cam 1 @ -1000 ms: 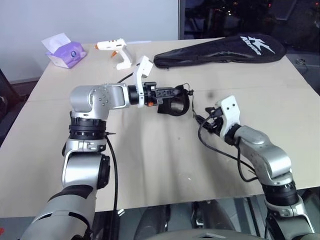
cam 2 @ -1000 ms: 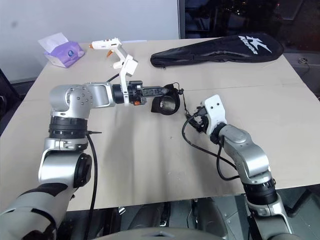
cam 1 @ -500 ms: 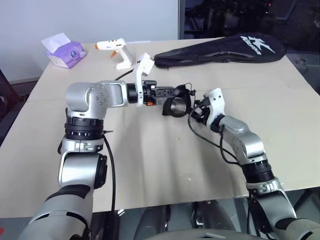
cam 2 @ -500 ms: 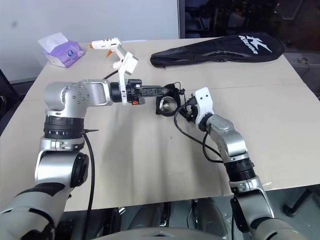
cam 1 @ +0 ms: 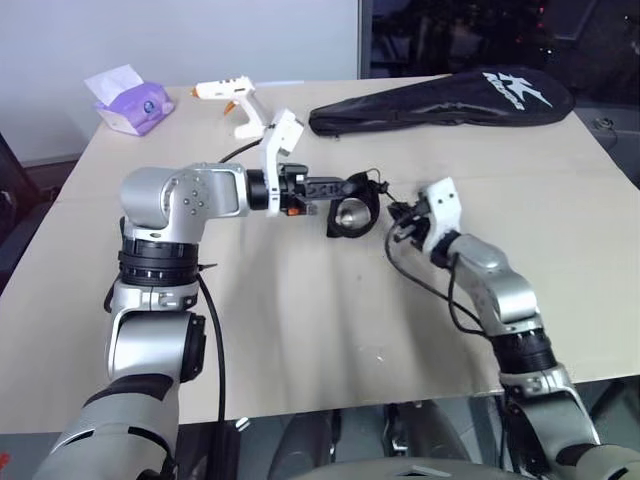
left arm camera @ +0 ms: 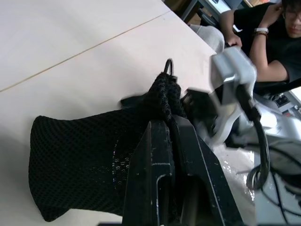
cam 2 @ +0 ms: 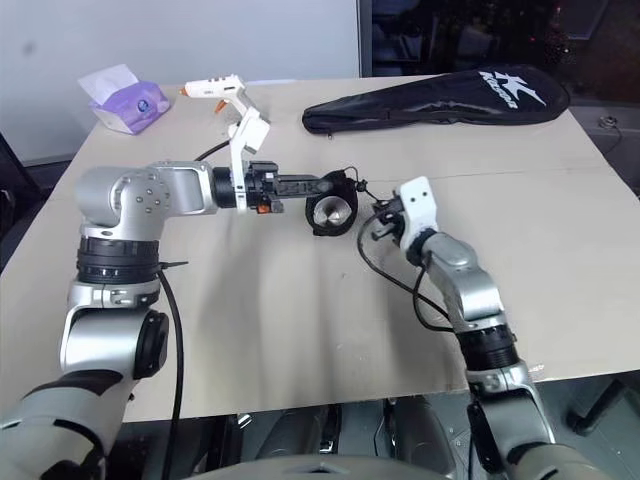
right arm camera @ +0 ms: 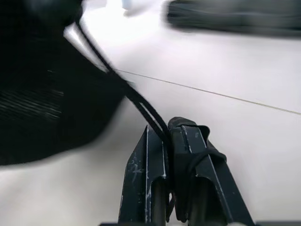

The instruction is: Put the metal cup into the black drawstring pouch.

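I have the right hand [cam 2: 378, 218] pinched on the drawstring cord [right arm camera: 141, 106], just right of the black drawstring pouch [cam 2: 331, 215], ready to cinch it. The left hand [cam 1: 352, 186] is clamped on the pouch's bunched rim, holding it clear of the tabletop [cam 1: 300, 330] (mouth toward me), the metal cup [cam 2: 328, 211] already inside. Beyond the pouch lie the racket bag [cam 1: 440, 98] and glue gun [cam 1: 232, 97].

one pouch [cam 1: 350, 214], one cup [cam 2: 329, 211], one glue gun [cam 1: 233, 99], one racket bag [cam 1: 445, 98], one tissue box [cam 1: 130, 103]
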You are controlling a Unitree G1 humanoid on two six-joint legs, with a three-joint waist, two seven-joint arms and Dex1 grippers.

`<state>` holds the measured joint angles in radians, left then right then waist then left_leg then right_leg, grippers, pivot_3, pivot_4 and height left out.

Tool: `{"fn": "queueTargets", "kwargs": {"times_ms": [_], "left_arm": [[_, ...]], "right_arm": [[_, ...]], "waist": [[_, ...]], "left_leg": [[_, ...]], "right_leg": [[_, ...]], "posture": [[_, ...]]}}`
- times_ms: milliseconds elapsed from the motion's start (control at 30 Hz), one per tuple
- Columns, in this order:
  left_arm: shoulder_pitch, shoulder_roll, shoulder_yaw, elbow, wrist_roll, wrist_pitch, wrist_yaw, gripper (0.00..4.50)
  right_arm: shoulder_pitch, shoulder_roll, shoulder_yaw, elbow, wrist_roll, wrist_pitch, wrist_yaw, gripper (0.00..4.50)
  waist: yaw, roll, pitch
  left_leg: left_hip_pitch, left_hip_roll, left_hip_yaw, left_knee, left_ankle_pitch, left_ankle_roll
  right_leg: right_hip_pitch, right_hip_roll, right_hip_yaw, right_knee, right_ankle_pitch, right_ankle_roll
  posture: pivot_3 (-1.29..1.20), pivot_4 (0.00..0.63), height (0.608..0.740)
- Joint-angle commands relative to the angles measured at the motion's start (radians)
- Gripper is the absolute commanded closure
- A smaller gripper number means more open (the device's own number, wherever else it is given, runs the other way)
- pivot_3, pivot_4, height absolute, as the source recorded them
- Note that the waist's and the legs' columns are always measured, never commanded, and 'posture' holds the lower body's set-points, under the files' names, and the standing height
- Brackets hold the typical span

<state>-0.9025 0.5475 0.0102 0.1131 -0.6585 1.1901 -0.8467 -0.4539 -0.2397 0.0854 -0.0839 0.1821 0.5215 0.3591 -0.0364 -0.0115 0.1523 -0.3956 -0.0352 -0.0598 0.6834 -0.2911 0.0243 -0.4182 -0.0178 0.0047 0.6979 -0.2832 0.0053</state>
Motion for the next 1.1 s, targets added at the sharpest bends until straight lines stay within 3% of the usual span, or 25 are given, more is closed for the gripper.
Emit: {"fn": "queueTargets", "kwargs": {"times_ms": [33, 100, 133, 167, 333, 767, 867, 1000, 1100], "left_arm": [[0.039, -0.015, -0.034, -0.078, 0.028, -0.133, -0.037, 4.5], [0.052, -0.034, -0.053, -0.07, 0.038, -0.194, -0.069, 4.5], [0.049, -0.053, -0.05, -0.067, 0.028, -0.206, -0.078, 3.93], [0.046, -0.067, -0.057, -0.072, 0.023, -0.224, -0.093, 3.78], [0.012, -0.139, -0.141, -0.076, 0.098, -0.395, -0.139, 1.64], [-0.048, -0.291, -0.248, 0.059, 0.244, -0.612, -0.171, 1.64], [-0.053, -0.311, -0.253, 0.085, 0.256, -0.616, -0.171, 2.45], [-0.058, -0.34, -0.257, 0.107, 0.268, -0.624, -0.178, 4.18], [-0.048, -0.336, -0.274, 0.112, 0.291, -0.625, -0.192, 4.33]], "right_arm": [[0.013, -0.111, -0.042, -0.265, -0.042, 0.117, -0.019, 4.44], [-0.001, -0.169, -0.069, -0.399, -0.022, 0.234, -0.018, 4.44], [-0.023, -0.191, -0.086, -0.464, -0.002, 0.301, -0.017, 4.5], [-0.045, -0.212, -0.092, -0.515, 0.011, 0.36, -0.012, 4.5], [-0.155, -0.291, -0.072, -0.661, 0.055, 0.582, 0.006, 4.5], [-0.232, -0.335, -0.04, -0.731, 0.097, 0.739, -0.004, 4.5], [-0.24, -0.327, -0.047, -0.738, 0.105, 0.753, -0.01, 4.5], [-0.238, -0.331, -0.052, -0.745, 0.113, 0.763, -0.009, 4.5], [-0.234, -0.325, -0.076, -0.74, 0.111, 0.766, -0.02, 4.5]], "waist": [[0.002, 0.0, 0.0], [0.003, 0.0, 0.0], [0.002, 0.0, 0.0], [0.0, 0.0, 0.0], [0.005, 0.0, 0.0], [0.021, 0.0, 0.0], [0.021, 0.0, 0.0], [0.022, 0.0, 0.0], [0.021, 0.0, 0.0]], "left_leg": [[0.0, 0.0, 0.0, 0.0, 0.0, 0.0], [-0.001, 0.0, 0.0, 0.0, 0.0, 0.0], [-0.001, 0.0, 0.0, 0.0, 0.0, 0.0], [-0.001, 0.0, 0.0, 0.0, 0.0, 0.0], [-0.001, 0.001, 0.0, 0.0, 0.0, 0.0], [-0.002, 0.0, 0.0, 0.001, 0.0, 0.001], [-0.002, 0.0, 0.0, 0.001, 0.0, 0.001], [-0.002, 0.0, 0.0, 0.001, 0.0, 0.001], [-0.002, 0.0, 0.0, 0.001, 0.0, 0.001]], "right_leg": [[0.0, 0.0, 0.0, 0.0, 0.0, 0.0], [-0.001, 0.0, 0.0, 0.0, 0.0, 0.0], [-0.001, 0.0, 0.0, 0.0, 0.0, 0.0], [-0.001, 0.0, 0.0, 0.0, 0.0, 0.0], [0.0, 0.0, 0.0, 0.0, 0.0, 0.0], [0.0, 0.0, 0.0, 0.0, 0.0, 0.0], [0.0, 0.0, -0.001, -0.001, 0.0, 0.0], [0.0, 0.0, -0.001, -0.001, 0.0, 0.0], [0.0, 0.0, -0.001, -0.001, 0.0, 0.0]], "posture": [[0.0, 0.15, 0.74], [0.0, 0.15, 0.74], [0.0, 0.15, 0.74], [0.0, 0.15, 0.74], [0.0, 0.15, 0.74], [0.0, 0.15, 0.74], [0.0, 0.15, 0.74], [0.0, 0.15, 0.74], [0.0, 0.15, 0.74]]}}
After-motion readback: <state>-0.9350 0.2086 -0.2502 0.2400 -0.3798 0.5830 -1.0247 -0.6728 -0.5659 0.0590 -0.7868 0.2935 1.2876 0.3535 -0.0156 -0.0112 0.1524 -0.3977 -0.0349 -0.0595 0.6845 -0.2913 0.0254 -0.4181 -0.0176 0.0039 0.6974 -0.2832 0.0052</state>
